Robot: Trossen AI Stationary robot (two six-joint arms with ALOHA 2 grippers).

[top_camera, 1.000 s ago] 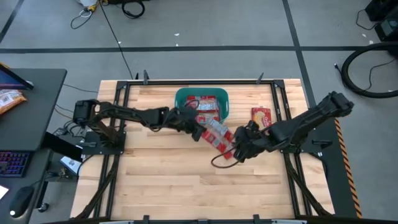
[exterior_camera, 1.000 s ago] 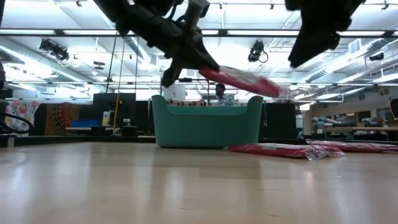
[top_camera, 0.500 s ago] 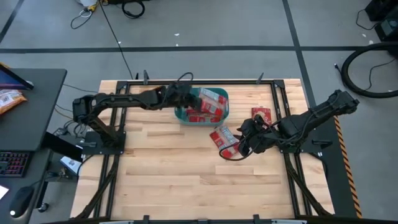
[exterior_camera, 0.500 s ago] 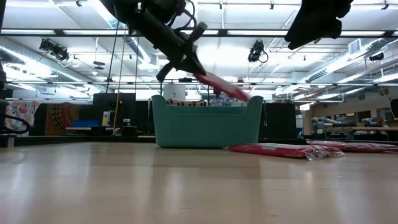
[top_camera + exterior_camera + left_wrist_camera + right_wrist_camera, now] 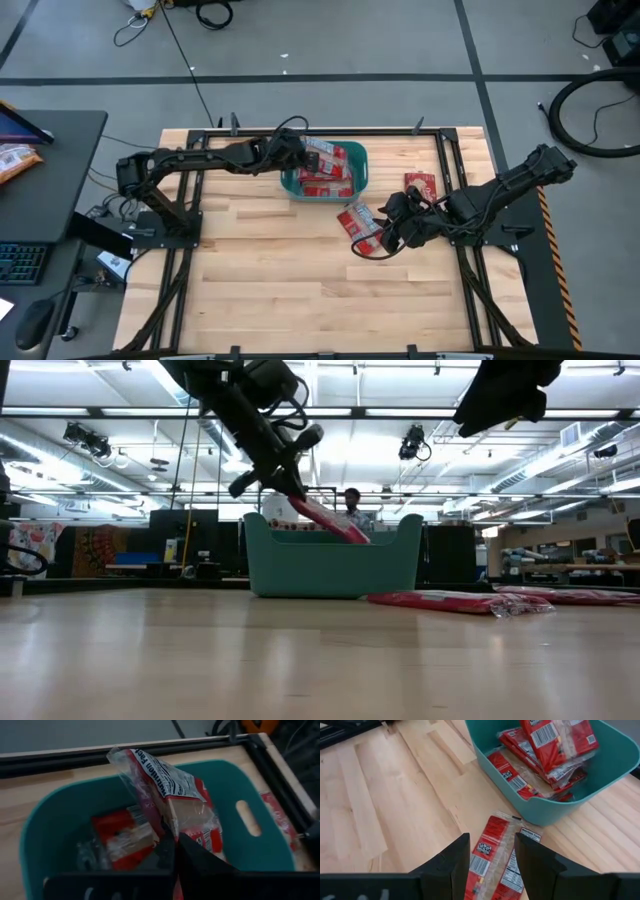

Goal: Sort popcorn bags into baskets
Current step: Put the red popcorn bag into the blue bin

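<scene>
The left pincer [image 5: 175,851], clamped on a packet [image 5: 167,790], has swung from table centre to twelve o'clock over the tub [image 5: 361,172]; release seems next. The right pincer [image 5: 492,851] hovers part open.

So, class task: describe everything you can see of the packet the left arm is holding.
The packet is a flat red popcorn bag in clear, crinkly wrap with a white nutrition panel. The left gripper is shut on its lower edge, so it hangs tilted over the teal tub, its free end dipping inside above other packets. Whether it touches them is unclear.
</scene>
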